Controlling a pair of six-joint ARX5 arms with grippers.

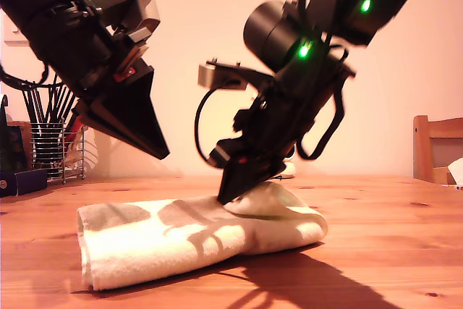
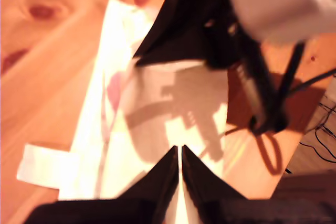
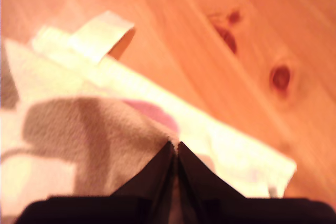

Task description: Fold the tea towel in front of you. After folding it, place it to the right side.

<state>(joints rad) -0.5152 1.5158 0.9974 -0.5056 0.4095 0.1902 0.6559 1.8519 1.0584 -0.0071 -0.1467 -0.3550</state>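
Observation:
The tea towel lies folded on the wooden table, cream with faint pink marks; its white label tab sticks out at one edge. My second gripper points down onto the towel's upper layer near the exterior view's middle, jaws shut with the cloth at their tips. My first gripper hangs shut and empty above the towel, toward the exterior view's left. The first wrist view shows the second gripper at the edge of the folded layer.
A wire rack of utensils and a dark box stand at the exterior view's far left. A wooden chair is at its right edge. A small white object sits behind the second arm. Cables trail off the table.

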